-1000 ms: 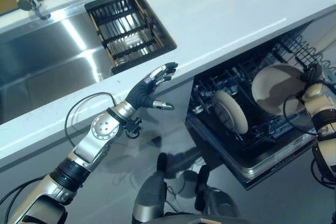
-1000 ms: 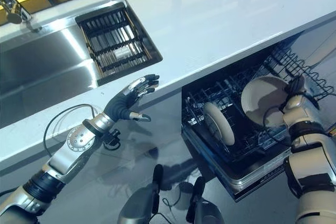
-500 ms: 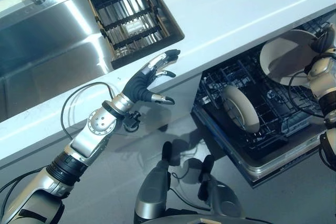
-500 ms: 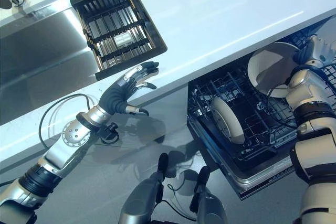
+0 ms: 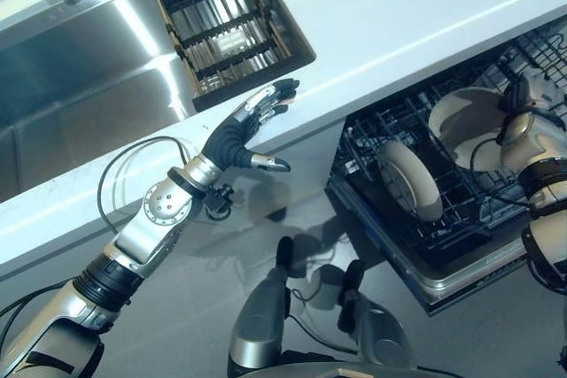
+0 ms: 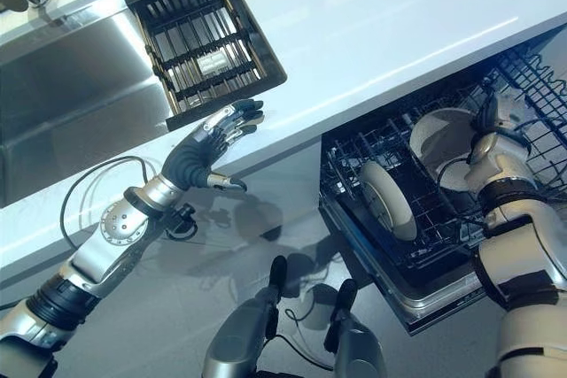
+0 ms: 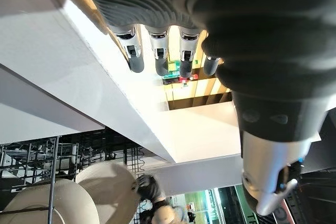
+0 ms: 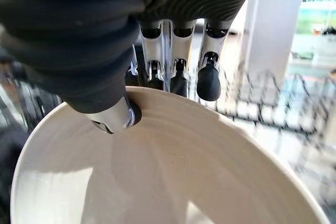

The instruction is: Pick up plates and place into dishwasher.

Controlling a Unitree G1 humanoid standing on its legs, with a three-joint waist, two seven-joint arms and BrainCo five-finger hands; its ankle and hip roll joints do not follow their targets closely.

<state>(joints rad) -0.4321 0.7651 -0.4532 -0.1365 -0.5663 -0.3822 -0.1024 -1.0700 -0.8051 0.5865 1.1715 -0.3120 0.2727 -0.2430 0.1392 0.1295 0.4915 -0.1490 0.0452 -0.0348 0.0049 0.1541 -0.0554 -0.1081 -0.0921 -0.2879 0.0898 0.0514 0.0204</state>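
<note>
The round cream ceramic plate [image 6: 440, 148], pinched at its rim by the right hand [image 6: 493, 119], has been lowered into the black wire dishwasher rack [image 6: 403, 219] beside an upright plate [image 6: 387, 200], so release seems near, while the left hand [image 6: 208, 146] is held open at the white counter's front edge [image 6: 292, 135]

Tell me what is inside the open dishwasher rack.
One round cream plate stands on edge in the black wire dishwasher rack. The right hand pinches a second cream plate over it. That plate and hand cover the rack behind.

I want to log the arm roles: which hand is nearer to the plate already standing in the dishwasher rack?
Right. The right hand holds another plate over the rack, just beside the standing plate. The left hand is open at the counter edge, outside the dishwasher.
</note>
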